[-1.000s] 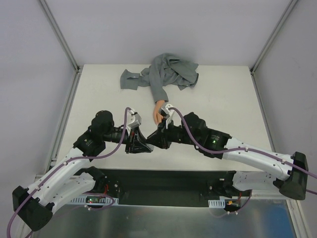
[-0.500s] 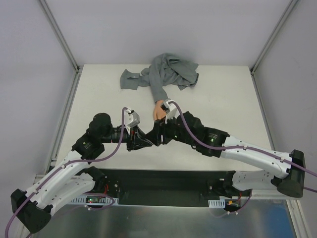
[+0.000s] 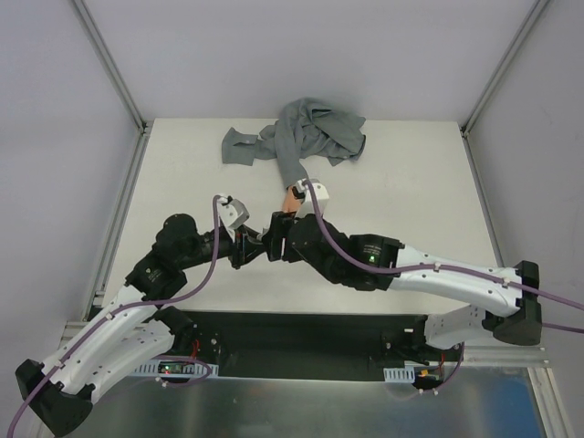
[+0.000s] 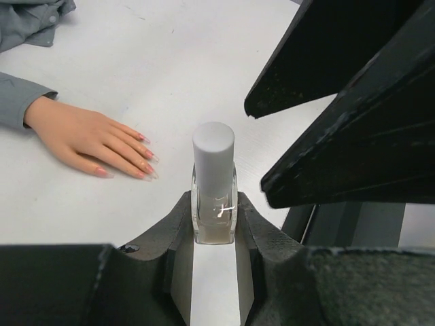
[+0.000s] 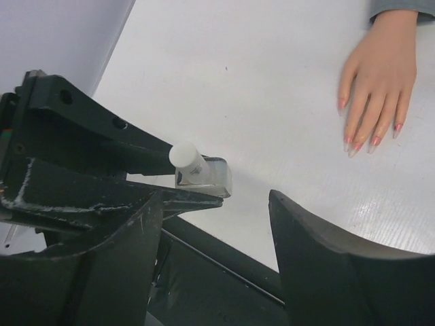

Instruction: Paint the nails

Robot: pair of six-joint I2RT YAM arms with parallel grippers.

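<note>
From above, you see the mannequin hand (image 3: 288, 194) lying palm down near the middle of the worktop (image 3: 411, 173). Its grey sleeve (image 3: 306, 137) trails toward the far edge, and both arms meet just on the near side of it. In the left wrist view, your left gripper (image 4: 214, 227) is clamped tight on the glass body of a small bottle (image 4: 213, 204). The bottle stands upright with its white cap (image 4: 213, 146) free above the fingers, and the nails (image 4: 146, 157) point toward it, near but apart. In the right wrist view, your right gripper (image 5: 216, 272) stands well open with nothing in it, and the bottle is just ahead. Treat the nails as tiny, hard and glossy, fixed to a hand that looks light (it would probably skid under any push). So take no hold there; only a brush should touch them, lightly. The place to grip is the cap, which is round and smooth and likely slippery. Pinch it squarely across its middle.
</note>
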